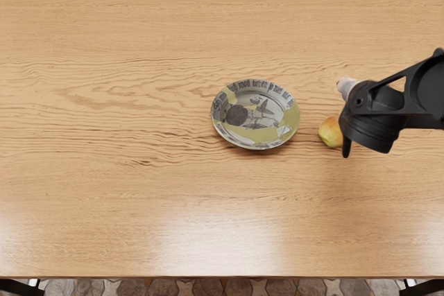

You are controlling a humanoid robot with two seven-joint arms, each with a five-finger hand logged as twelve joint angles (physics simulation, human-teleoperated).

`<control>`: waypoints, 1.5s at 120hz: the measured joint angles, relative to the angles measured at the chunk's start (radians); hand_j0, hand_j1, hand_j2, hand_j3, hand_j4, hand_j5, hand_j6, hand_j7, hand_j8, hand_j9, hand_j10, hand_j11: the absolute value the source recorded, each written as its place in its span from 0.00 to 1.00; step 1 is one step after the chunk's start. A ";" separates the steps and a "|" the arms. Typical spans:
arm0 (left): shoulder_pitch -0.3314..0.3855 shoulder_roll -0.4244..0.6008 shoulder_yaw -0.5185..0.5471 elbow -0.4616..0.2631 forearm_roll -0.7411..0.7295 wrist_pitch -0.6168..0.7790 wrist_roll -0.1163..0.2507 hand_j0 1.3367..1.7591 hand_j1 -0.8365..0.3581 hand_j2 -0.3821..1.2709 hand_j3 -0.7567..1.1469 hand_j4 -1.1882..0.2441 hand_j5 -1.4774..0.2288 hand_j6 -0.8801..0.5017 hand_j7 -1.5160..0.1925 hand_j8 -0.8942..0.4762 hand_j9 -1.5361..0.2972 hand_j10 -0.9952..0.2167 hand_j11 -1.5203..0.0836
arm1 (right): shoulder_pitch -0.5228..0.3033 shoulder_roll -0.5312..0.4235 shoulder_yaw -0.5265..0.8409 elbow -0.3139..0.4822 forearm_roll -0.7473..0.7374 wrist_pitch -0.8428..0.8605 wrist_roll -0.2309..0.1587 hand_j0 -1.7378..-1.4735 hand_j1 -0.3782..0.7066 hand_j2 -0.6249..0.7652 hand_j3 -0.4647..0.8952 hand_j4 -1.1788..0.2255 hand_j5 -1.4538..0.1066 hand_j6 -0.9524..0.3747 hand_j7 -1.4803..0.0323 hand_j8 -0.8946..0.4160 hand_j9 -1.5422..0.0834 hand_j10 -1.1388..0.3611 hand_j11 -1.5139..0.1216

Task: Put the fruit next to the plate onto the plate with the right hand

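The fingers [346, 149] of the black right hand [371, 126] are hanging spread rather than curled. One dark finger is pointing down toward the near edge of the light wooden table [139, 206], just beside the small round yellow-orange fruit [329, 132], and nothing is being held. The fruit is lying on the surface toward the right edge, about midway between the near and far edges, with the hand covering its right side. It is sitting just beside the round patterned plate with a yellow-green and grey design [217, 111], apart from the rim. The plate is resting near the middle of the table. The step in hand looks like the reach, with the grasp not yet made. The next move is likely calling for the fingers to close around the fruit, followed by a lift clear of the raised rim and a short carry toward the left edge. A little farther back, a pale grey tip [345, 86] of the hand is showing. Nothing is standing between fruit and plate.
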 joint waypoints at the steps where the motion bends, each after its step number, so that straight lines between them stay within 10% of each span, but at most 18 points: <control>1: 0.000 0.000 0.000 0.000 0.000 0.000 0.000 0.76 0.99 0.23 0.40 0.83 0.87 0.64 0.89 0.65 0.84 0.82 0.95 | -0.002 0.001 0.000 0.001 0.000 -0.004 0.000 0.30 0.03 0.45 0.34 0.84 0.93 0.72 0.98 0.68 0.95 0.76 0.93; 180: 0.000 0.000 0.000 0.000 0.000 0.000 0.000 0.76 0.99 0.23 0.40 0.83 0.87 0.64 0.89 0.65 0.84 0.82 0.95 | -0.109 0.042 -0.051 -0.031 -0.036 -0.054 0.000 0.30 0.03 0.45 0.34 0.84 0.93 0.72 0.98 0.68 0.95 0.76 0.93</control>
